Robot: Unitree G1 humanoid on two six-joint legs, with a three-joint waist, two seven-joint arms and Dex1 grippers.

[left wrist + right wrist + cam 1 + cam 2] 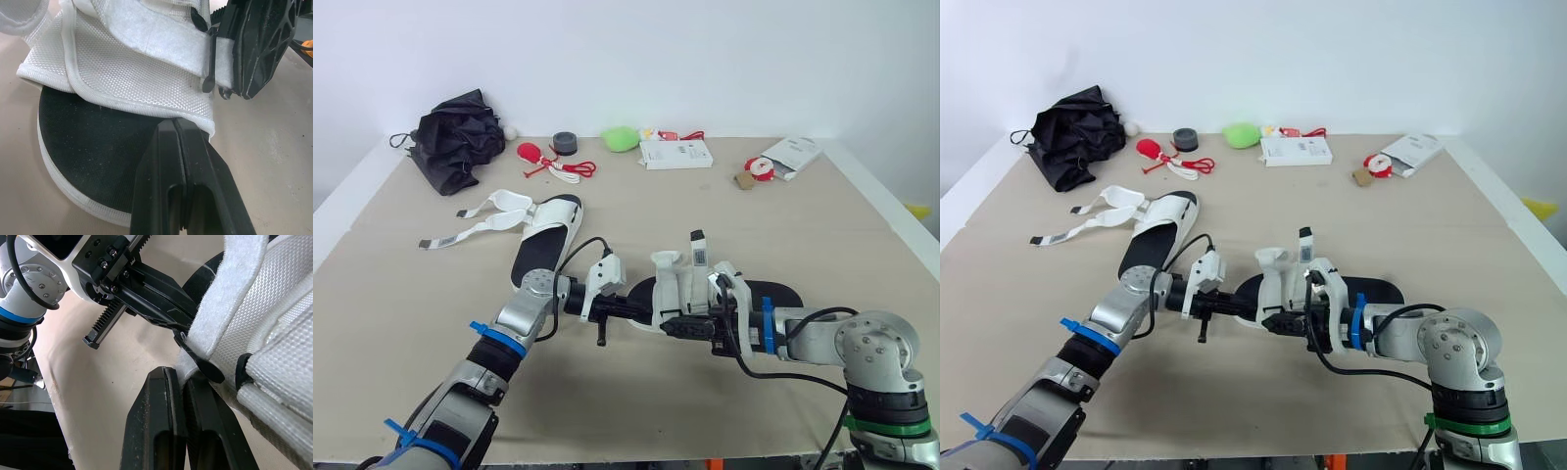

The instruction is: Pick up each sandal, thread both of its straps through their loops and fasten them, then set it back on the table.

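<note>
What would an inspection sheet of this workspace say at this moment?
Surface: beige table.
Job's things: near sandal between both claws, one strap standing up; far sandal lying flat, straps unfastened.
Clutter: black umbrella, tape roll, green object, white box, all at the far side.
Claws: left claw shut, tips at the mesh flap; right claw shut on a white strap.
Cables: black cables loop at both wrists.
Surroundings: white wall.

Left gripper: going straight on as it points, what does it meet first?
The white mesh upper of the black-soled sandal; the left gripper has its shut tips right at the upper's piped edge, seemingly touching.
</note>
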